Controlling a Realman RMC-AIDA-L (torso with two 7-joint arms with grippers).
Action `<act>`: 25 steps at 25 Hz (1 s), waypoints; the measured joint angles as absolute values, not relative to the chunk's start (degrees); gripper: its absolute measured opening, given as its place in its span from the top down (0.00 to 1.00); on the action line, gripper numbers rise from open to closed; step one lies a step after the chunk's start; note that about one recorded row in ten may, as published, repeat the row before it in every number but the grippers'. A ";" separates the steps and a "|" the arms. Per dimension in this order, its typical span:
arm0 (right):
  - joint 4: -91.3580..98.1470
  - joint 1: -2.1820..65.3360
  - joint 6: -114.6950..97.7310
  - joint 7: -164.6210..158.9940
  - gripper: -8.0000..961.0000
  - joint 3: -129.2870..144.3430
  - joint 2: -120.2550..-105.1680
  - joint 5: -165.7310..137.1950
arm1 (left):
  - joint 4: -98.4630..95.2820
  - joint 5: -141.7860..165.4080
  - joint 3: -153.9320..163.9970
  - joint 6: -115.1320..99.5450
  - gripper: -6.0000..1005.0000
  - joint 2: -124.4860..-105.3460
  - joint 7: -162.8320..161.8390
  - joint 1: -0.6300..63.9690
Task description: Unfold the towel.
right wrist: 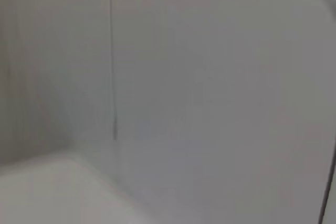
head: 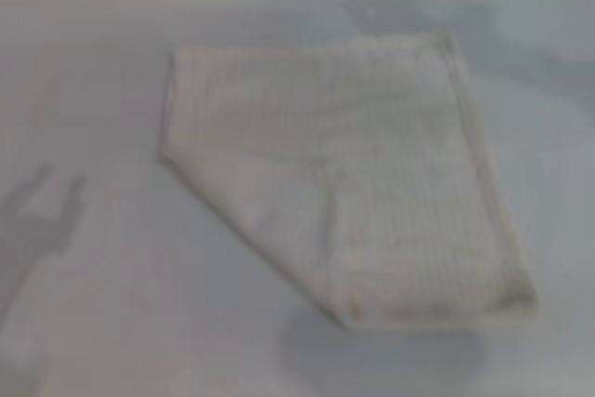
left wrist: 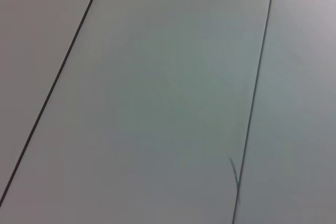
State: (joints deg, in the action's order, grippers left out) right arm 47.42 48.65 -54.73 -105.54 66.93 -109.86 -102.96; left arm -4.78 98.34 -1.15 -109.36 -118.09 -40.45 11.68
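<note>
Towel (head: 372, 183) found lying folded and flat on the white tabletop (head: 112, 323), right of centre, one corner folded over along a diagonal edge facing near-left. No arm seen in the head view; only a faint shadow at near left. Wrist views showed plain panelled surfaces only. State of the fingers, left and right: left mostly open; right could not be told.

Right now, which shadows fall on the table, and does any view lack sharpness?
Head view: the towel looks soft and blurred, its weave hardly readable; a forked grey shadow lies on the table at the robot's left, and a fainter one sits below the towel's near edge. Left wrist view: only pale panels with dark seams. Right wrist view: hazy pale surfaces, no grippers visible.
</note>
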 joint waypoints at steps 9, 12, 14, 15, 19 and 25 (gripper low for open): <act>49.24 60.80 -80.17 -130.03 0.98 66.23 -103.50 -135.24 | -8.35 98.25 -2.86 -110.70 0.56 -118.03 -43.10 14.43; 50.62 60.86 -83.54 -130.23 0.99 66.28 -104.31 -139.87 | -9.15 98.25 -2.86 -110.55 0.66 -118.03 -43.73 15.39; 49.69 60.16 -83.39 -129.87 0.99 66.34 -104.99 -140.59 | -9.56 98.26 -2.86 -110.37 0.70 -118.03 -43.75 15.73; 48.86 59.81 -83.10 -129.57 0.99 66.34 -105.31 -140.59 | -9.92 98.26 -2.85 -110.28 0.71 -118.03 -43.76 15.95; 43.58 59.41 -82.36 -128.10 0.99 66.56 -106.46 -141.06 | -11.46 98.26 -2.83 -109.81 0.73 -118.03 -44.34 16.90; 39.98 58.70 -81.93 -127.69 0.99 66.95 -107.75 -143.01 | -12.68 98.27 -2.81 -108.45 0.77 -118.05 -45.31 17.36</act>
State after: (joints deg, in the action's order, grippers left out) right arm 39.98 58.70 -81.93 -127.69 66.95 -107.75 -143.01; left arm -12.68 98.27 -2.81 -108.45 -118.05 -45.31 17.36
